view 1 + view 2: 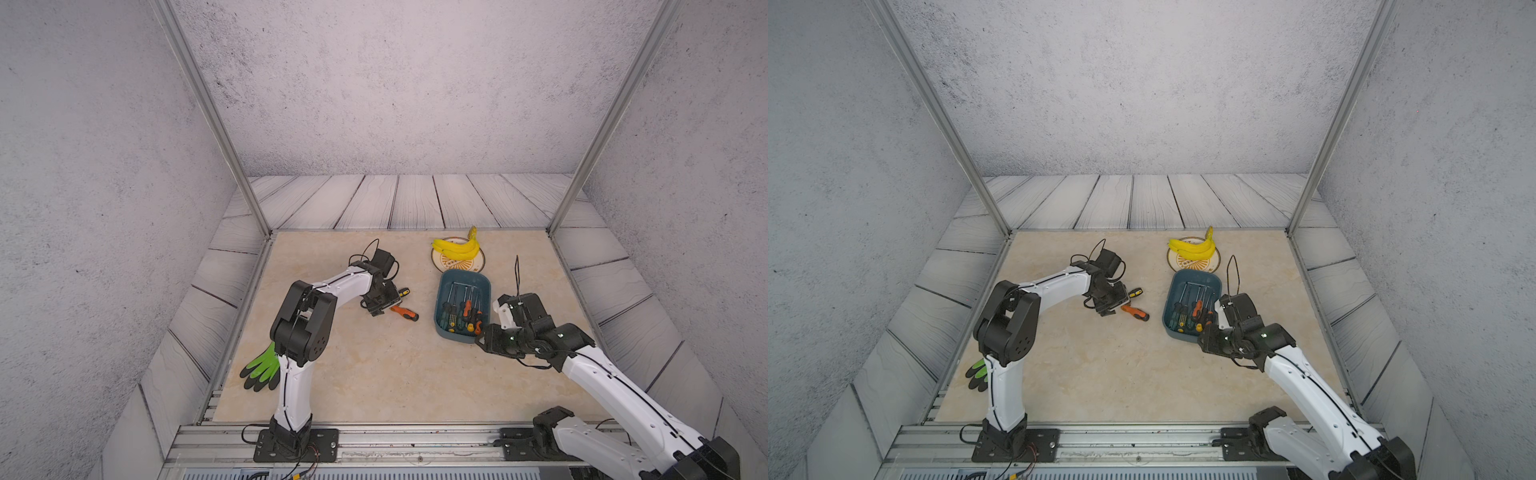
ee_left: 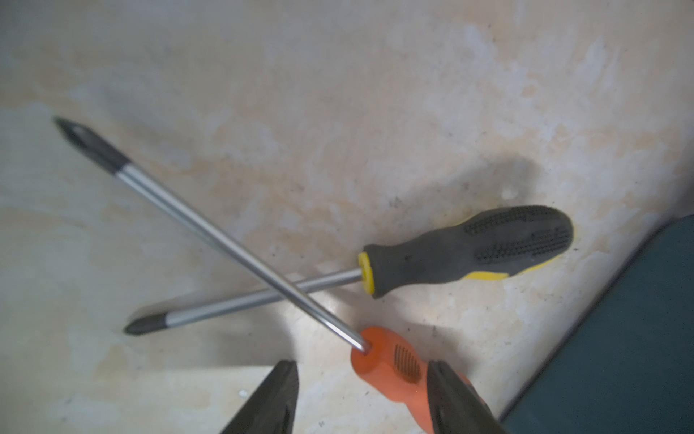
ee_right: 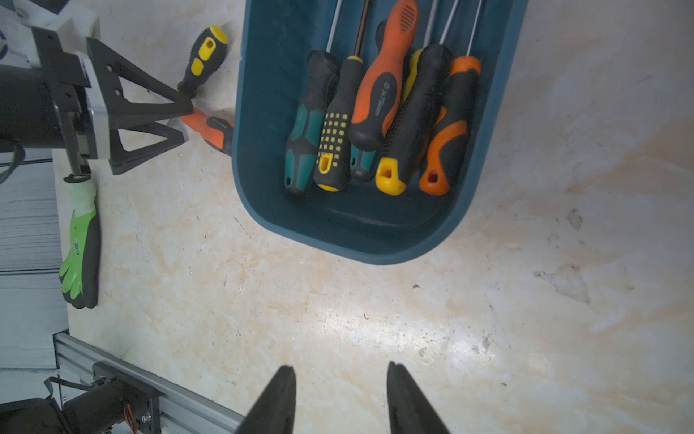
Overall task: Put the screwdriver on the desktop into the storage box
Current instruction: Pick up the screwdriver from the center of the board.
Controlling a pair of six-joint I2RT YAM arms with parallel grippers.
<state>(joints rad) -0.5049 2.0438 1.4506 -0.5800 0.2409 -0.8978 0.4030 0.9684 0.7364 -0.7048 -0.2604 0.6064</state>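
While on desktop (image 1: pixel 374 374), screwdriver (image 1: pixel 405 313) handle toward box (image 1: pixel 455 336)

This is a robotics lab cell dressed up as a workshop corner. A left arm (image 1: pixel 345 286) and a right arm (image 1: pixel 615 382), white with black joints, stand on black base plates (image 1: pixel 324 446) bolted to an aluminium rail (image 1: pixel 415 436) along the near edge of the bench (image 1: pixel 374 374). Slim aluminium posts (image 1: pixel 214 120) frame the space. The grey walls (image 1: pixel 395 83) and the wood-plank panels (image 1: pixel 374 199) look like flat printed sheets. The props are a mixed lot: a blue tub (image 1: pixel 455 336) of screwdrivers (image 1: pixel 467 311), a green work glove (image 1: pixel 262 368), and bananas (image 1: pixel 455 248) on a patterned plate (image 1: pixel 461 264).
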